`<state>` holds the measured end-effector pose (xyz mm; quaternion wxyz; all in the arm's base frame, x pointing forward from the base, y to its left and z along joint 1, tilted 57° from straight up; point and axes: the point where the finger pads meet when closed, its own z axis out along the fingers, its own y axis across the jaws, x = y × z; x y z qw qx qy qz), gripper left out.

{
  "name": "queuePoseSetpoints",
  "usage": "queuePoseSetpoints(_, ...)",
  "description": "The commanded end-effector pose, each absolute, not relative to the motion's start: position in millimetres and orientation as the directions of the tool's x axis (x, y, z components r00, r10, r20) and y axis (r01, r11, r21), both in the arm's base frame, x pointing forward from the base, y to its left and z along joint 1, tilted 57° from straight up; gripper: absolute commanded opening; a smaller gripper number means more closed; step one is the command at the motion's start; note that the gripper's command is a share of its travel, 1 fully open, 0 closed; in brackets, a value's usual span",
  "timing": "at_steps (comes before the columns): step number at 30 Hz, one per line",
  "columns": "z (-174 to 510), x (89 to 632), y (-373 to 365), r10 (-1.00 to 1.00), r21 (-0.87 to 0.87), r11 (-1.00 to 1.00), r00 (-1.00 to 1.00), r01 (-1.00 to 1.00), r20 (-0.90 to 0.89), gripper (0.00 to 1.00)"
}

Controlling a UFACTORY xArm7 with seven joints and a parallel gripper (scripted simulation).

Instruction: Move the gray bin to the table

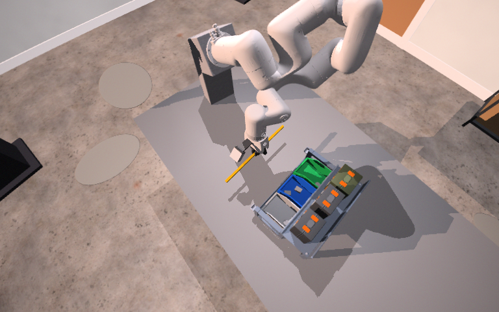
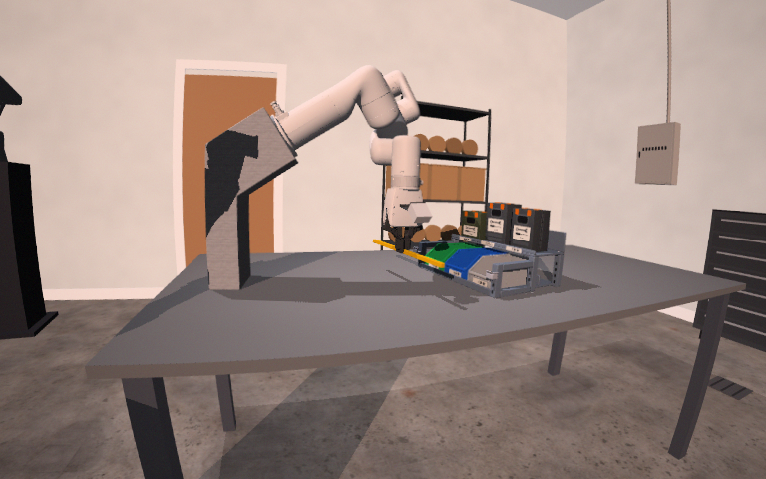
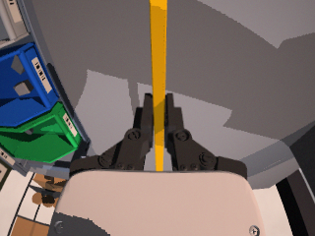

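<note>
The gray bin [image 1: 279, 210] [image 2: 487, 265] sits in the end bay of the shelf [image 1: 270, 225] [image 2: 497, 285], beside the blue bin [image 1: 302, 197] [image 2: 470, 260] [image 3: 41, 105]. The green bin [image 1: 308, 171] [image 2: 449, 252] [image 3: 49, 147] is at the other end. All three lie on the lower tier. Gray parts show in the blue bin; the gray bin's contents are hard to make out. My gripper [image 1: 259, 151] [image 2: 402, 248] [image 3: 158, 105] points down, shut on a long yellow bar [image 1: 239, 168] [image 2: 423, 258] [image 3: 158, 39], held above the table in front of the shelf, nearer the green end.
Dark cases with orange latches [image 1: 310, 225] [image 2: 531, 229] stand on the upper tier behind the bins. The yellow bar reaches out on both sides of my gripper. The robot's pedestal [image 1: 221, 86] [image 2: 228, 270] stands on the table [image 1: 184, 147] [image 2: 316, 332] away from the shelf.
</note>
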<state>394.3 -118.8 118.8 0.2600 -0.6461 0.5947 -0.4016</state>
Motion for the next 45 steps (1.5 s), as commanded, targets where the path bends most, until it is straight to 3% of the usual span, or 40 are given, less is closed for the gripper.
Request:
queuePoseSetpoints(1, 74.5, 362.9, -128.7, -0.977, -0.813, -0.156, -0.032, -0.560, 0.210, 0.00)
queuePoseSetpoints(4, 74.5, 362.9, -128.7, -0.977, -0.813, -0.156, -0.032, -0.560, 0.210, 0.00)
queuePoseSetpoints(5, 110.1, 387.5, -121.3, -0.977, -0.814, -0.157, -0.032, -0.560, 0.210, 0.00)
queuePoseSetpoints(9, 74.4, 362.9, -128.7, -0.977, -0.813, -0.156, -0.032, -0.560, 0.210, 0.00)
queuePoseSetpoints(21, 74.4, 362.9, -128.7, -0.977, -0.813, -0.156, -0.032, -0.560, 0.210, 0.00)
queuePoseSetpoints(22, 110.8, 389.2, -113.7, -0.977, -0.814, -0.157, -0.032, -0.560, 0.210, 0.00)
queuePoseSetpoints(26, 77.6, 371.5, -90.9, -0.977, -0.813, -0.156, -0.032, -0.560, 0.210, 0.00)
queuePoseSetpoints(38, 77.6, 371.5, -90.9, -0.977, -0.813, -0.156, -0.032, -0.560, 0.210, 0.00)
queuePoseSetpoints(39, 110.6, 389.1, -113.6, -0.977, -0.814, -0.157, -0.032, -0.560, 0.210, 0.00)
queuePoseSetpoints(45, 77.4, 371.4, -90.8, -0.977, -0.813, -0.156, -0.032, -0.560, 0.210, 0.00)
